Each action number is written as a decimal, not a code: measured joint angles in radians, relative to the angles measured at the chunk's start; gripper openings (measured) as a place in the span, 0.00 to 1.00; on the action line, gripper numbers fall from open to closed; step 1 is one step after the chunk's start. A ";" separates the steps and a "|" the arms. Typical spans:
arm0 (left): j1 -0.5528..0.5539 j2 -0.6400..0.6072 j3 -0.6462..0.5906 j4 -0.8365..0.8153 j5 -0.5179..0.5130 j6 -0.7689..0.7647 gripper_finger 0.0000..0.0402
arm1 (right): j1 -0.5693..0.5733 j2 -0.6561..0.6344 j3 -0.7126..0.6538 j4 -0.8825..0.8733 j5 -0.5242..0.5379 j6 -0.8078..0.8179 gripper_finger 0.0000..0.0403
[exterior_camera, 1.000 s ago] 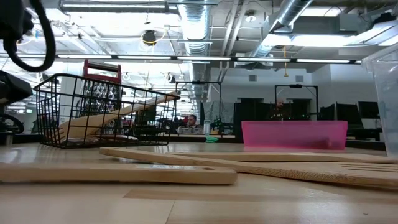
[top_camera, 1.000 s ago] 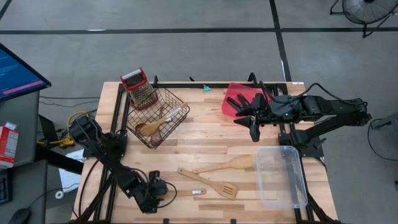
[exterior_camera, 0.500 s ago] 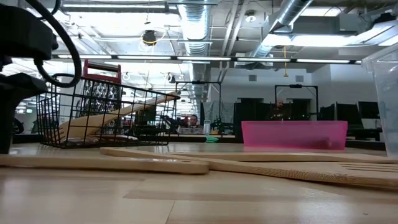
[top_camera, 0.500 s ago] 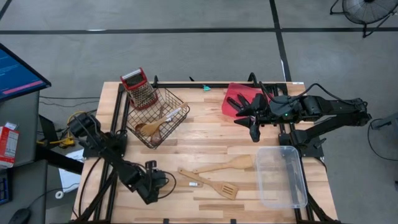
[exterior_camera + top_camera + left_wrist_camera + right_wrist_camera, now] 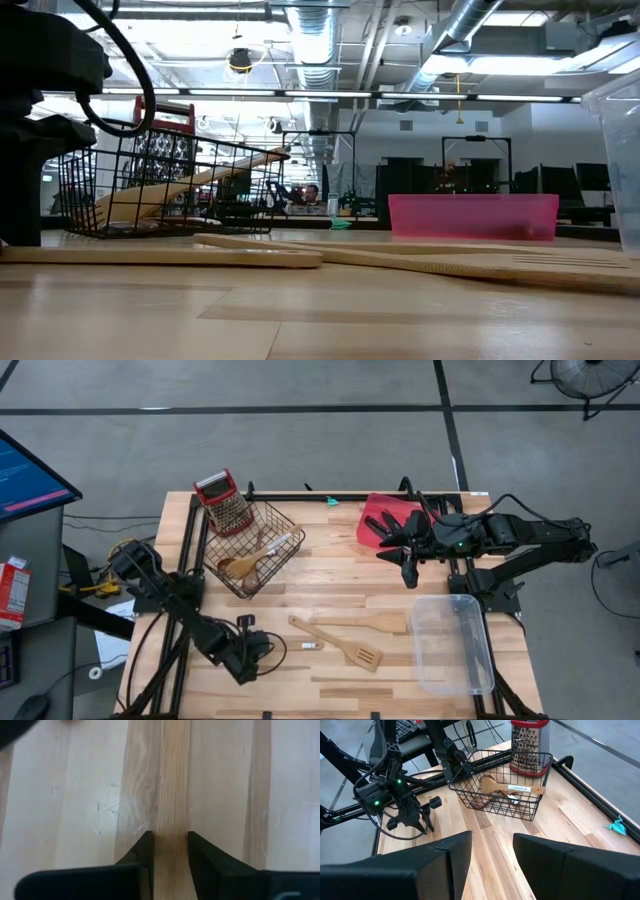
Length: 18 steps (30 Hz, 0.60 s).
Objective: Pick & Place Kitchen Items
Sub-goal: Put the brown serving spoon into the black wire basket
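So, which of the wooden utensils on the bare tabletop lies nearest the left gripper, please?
The white-labelled utensil, its handle between the left gripper's fingers; the slotted spatula and long spoon lie farther away.

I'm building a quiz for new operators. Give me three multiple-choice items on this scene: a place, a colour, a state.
1. Where is the grater? A on the floor; B beside the basket; C inside the basket.
2. The tray's colour? A blue; B red; C green.
3. The left gripper grips: A nothing; B a wooden handle; C a knife.
1 B: it stands against the basket's outer rim. 2 B: the tray, by the waiting right gripper, is red. 3 B: the jaws press the handle's sides.
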 joint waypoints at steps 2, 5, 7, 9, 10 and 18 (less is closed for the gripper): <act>0.000 -0.001 0.000 0.003 0.005 -0.001 0.13 | 0.000 0.000 0.000 0.000 0.000 0.000 0.40; 0.000 -0.001 0.001 0.005 0.008 -0.004 0.11 | 0.000 0.000 0.000 0.000 0.000 0.000 0.40; 0.000 -0.003 0.001 0.008 0.015 -0.010 0.08 | 0.000 0.000 0.000 0.000 0.000 0.000 0.40; 0.000 -0.003 0.001 0.009 0.015 -0.014 0.05 | 0.000 0.000 0.000 0.000 0.000 0.001 0.40; 0.000 -0.003 0.001 0.010 0.016 -0.021 0.03 | 0.000 0.000 0.000 0.000 0.000 0.002 0.40; 0.001 -0.116 -0.008 0.000 0.003 -0.027 0.03 | 0.000 0.000 0.000 0.000 0.000 0.002 0.40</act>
